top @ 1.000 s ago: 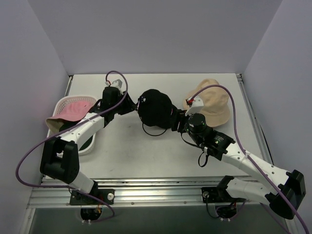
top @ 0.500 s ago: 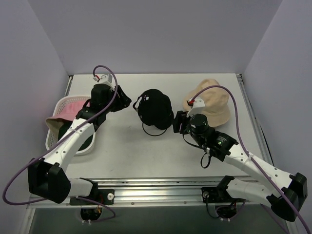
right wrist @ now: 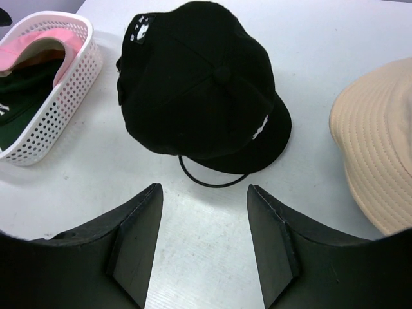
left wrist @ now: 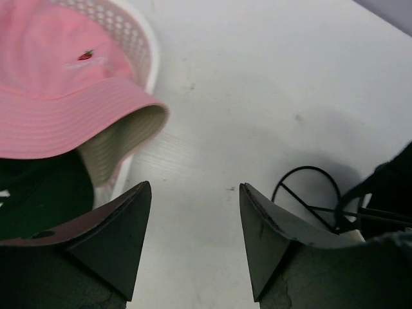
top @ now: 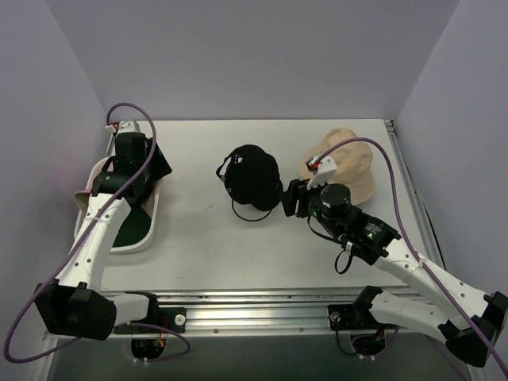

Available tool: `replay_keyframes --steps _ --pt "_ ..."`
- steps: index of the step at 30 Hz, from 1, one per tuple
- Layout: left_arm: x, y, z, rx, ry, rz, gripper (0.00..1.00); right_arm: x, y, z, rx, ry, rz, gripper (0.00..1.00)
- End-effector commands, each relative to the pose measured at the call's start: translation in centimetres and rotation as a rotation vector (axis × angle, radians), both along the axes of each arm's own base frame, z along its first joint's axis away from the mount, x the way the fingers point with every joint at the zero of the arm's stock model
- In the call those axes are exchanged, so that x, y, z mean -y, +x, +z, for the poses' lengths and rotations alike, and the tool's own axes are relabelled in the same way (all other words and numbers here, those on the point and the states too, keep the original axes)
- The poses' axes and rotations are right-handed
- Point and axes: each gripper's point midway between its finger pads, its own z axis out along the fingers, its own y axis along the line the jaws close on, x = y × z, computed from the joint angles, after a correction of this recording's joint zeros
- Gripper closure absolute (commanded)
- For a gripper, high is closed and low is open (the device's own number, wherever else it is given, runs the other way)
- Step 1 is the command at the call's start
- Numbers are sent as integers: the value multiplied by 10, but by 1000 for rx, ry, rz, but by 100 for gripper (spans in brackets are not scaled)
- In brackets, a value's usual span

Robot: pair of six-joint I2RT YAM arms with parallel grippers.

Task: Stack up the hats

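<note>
Black fabric baseball cap [top: 250,178] seated on thin wire frame [right wrist: 212,185] at centre of desk [top: 238,254]. Long axis laid left-right, brim pointed toward right pincer [right wrist: 205,193]. That pincer held low just beside brim, jaws apart, empty. Left pincer [left wrist: 193,193] held above rim of white perforated basket [left wrist: 138,45], jaws apart, empty.

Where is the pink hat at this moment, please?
The pink hat lies in the white basket at the table's left side, on top of a dark green cap, with its brim overhanging the rim. The open left gripper hovers near it.
</note>
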Motion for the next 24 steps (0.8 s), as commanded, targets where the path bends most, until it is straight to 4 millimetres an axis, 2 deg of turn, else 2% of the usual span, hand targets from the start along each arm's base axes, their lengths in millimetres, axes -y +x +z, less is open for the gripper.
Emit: replay_keyframes --steps 1,2,3,5,6,12,14,16,17,19,20,21,23,24 --pt "-34 -27 -1 -64 80 109 34 -2 -8 22 83 67 47 49" --pt "-40 -31 -2 -63 93 129 34 -1 -8 23 85 70 45 49" --pt "-43 -37 6 -31 98 140 34 -1 -9 24 84 71 45 49" --pt "-54 -47 2 -27 139 174 34 -3 -10 22 80 71 55 49" --pt "-59 -52 9 7 142 193 34 -3 -10 23 81 75 57 49" --pt "-71 -64 -17 -37 82 231 36 -5 -13 23 79 84 77 49" --pt "-87 -71 -28 -43 21 313 43 -5 -14 21 79 82 80 49" --pt "-83 -68 -28 4 -55 302 45 -4 -15 21 79 82 76 49" --pt "-91 -69 -29 20 -104 352 46 -4 -15 21 80 83 77 49" --pt "-92 -70 -37 36 -196 364 54 -3 -16 21 79 82 79 49" --pt "-105 -72 -39 41 -220 412 56 -3 -16 21 80 83 79 49" --pt "-108 -72 -42 42 -237 421 60 -3 -17 23 82 88 80 49" --pt "-114 -71 -45 35 -263 436 60 -3 -17 24 84 88 80 49" --pt "-124 -74 -47 32 -266 468 60 -2 -17 24 84 88 82 49"
